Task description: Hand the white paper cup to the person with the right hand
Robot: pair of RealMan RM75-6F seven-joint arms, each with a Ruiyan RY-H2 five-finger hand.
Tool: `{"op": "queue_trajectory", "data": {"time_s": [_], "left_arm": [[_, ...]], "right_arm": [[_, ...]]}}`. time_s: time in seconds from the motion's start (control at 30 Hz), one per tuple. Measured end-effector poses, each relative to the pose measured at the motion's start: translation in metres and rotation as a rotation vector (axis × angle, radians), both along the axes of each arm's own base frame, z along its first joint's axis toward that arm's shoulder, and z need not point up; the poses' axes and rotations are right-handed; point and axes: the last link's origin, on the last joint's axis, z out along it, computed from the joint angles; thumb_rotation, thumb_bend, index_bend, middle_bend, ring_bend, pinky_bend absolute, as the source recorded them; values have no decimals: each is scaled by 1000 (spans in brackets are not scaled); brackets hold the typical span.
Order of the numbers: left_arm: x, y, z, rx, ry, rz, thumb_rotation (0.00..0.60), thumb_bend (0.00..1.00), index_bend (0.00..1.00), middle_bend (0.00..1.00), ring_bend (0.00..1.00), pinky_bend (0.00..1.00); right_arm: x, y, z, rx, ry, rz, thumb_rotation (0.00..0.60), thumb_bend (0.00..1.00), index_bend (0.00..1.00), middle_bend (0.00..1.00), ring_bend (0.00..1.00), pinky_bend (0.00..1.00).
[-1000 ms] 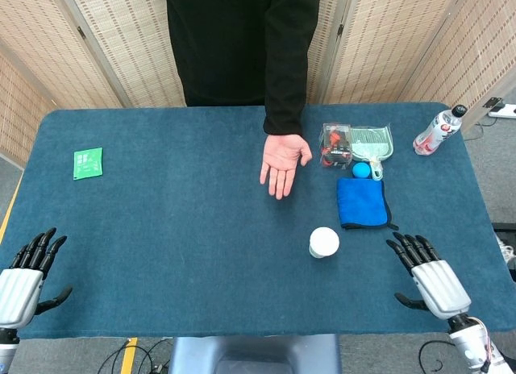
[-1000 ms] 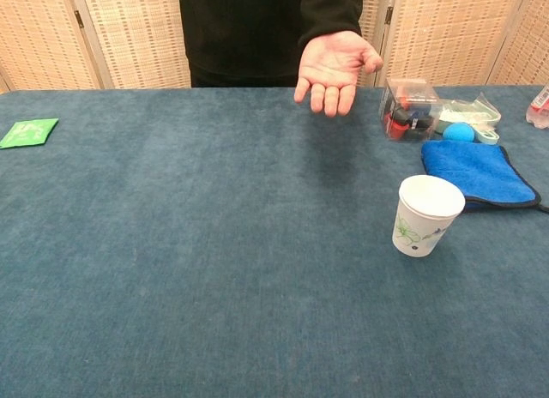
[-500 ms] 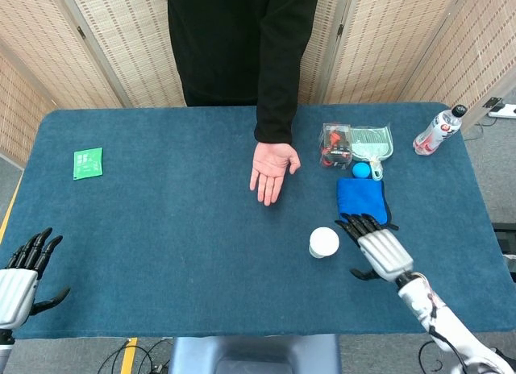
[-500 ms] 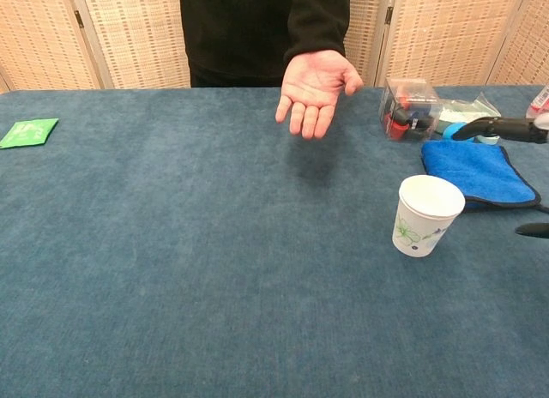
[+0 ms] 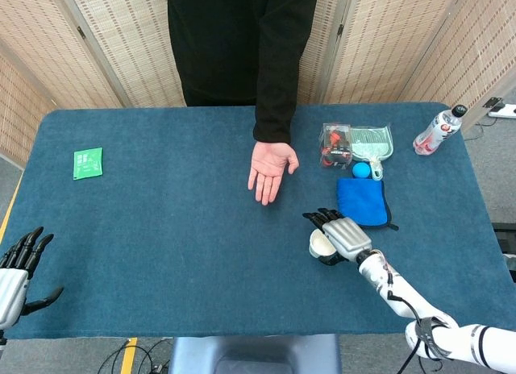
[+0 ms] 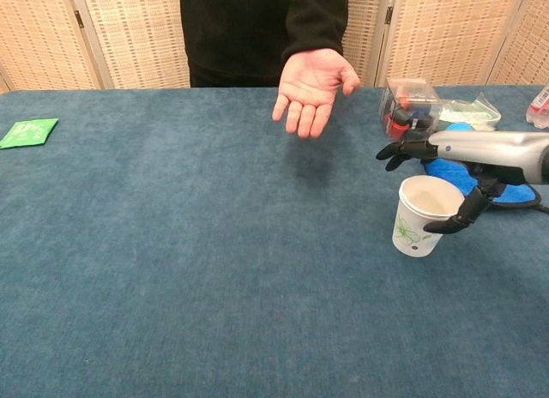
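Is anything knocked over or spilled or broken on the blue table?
Nothing stands out. The white paper cup stands upright with the right hand over it, not yet gripping. The bottle stands upright at the far corner, and nothing has spilled. The blue cloth lies flat, and the person's hand waits open.

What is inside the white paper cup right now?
The white paper cup looks empty: only its pale inner wall shows. The right hand hovers over the rim, thumb at its side, hiding the bottom.

Blue-clothed table (image 5: pixel 161 229) with white paper cup (image 6: pixel 422 216), blue cloth (image 5: pixel 363 201), green packet (image 5: pixel 88 163), bottle (image 5: pixel 436 131).
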Motion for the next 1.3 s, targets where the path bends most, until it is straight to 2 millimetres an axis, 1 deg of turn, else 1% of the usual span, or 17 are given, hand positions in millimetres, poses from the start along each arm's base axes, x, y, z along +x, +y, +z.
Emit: {"op": "queue_trajectory", "data": {"time_s": [0.07, 0.13, 0.17, 0.3, 0.43, 0.53, 0.63, 0.77, 0.83, 0.87, 0.97, 1.07, 1.17, 1.3], "left_arm": [[0, 0, 0, 1, 2, 0, 600, 269, 69, 0, 0, 174], [0, 0, 0, 3, 7, 0, 600, 269, 70, 0, 0, 174], [-1, 0, 0, 4, 8, 1, 600, 269, 70, 0, 0, 174], [-1, 0, 0, 6, 15, 5, 600, 269, 69, 0, 0, 174], [-1, 0, -1, 7, 18, 11, 600, 269, 70, 0, 0, 174], [-1, 1, -1, 5, 16, 12, 600, 269, 70, 0, 0, 173], [-1, 2, -1, 3, 12, 13, 600, 269, 72, 0, 0, 173], [-2, 4, -1, -2, 4, 18, 600, 269, 74, 0, 0, 174], [-2, 4, 0, -2, -2, 21, 600, 269, 75, 0, 0, 174], [-3, 5, 0, -2, -5, 22, 600, 269, 76, 0, 0, 174], [-4, 6, 2, 0, -12, 29, 600, 269, 76, 0, 0, 174], [-6, 7, 4, 0, -19, 37, 600, 269, 77, 0, 0, 174], [-8, 8, 4, -6, -18, 44, 600, 269, 77, 0, 0, 174], [-9, 9, 5, -3, -21, 52, 600, 269, 77, 0, 0, 174]], "right_arm": [[0, 0, 0, -13, 3, 6, 600, 357, 389, 439, 425, 578], [1, 0, 1, -31, 4, 17, 600, 399, 452, 488, 491, 653], [1, 0, 2, -46, 4, 26, 600, 414, 468, 501, 506, 668], [7, 4, 8, -96, -10, 59, 600, 423, 476, 507, 513, 674], [20, 10, 20, -128, -49, 93, 600, 406, 476, 507, 513, 674], [38, 12, 32, -156, -90, 125, 600, 393, 476, 507, 513, 675], [63, 8, 47, -207, -131, 172, 600, 380, 476, 504, 513, 674], [96, -11, 64, -292, -165, 207, 600, 365, 476, 495, 513, 674], [110, -21, 67, -324, -175, 214, 600, 357, 476, 486, 513, 674], [118, -27, 67, -338, -176, 216, 600, 352, 476, 481, 513, 674], [133, -43, 60, -356, -174, 209, 600, 336, 476, 461, 509, 659], [142, -57, 50, -361, -162, 202, 600, 311, 476, 431, 483, 631], [148, -65, 41, -368, -146, 212, 600, 294, 476, 413, 461, 609], [147, -75, 31, -374, -130, 215, 600, 287, 447, 372, 416, 559]]}}
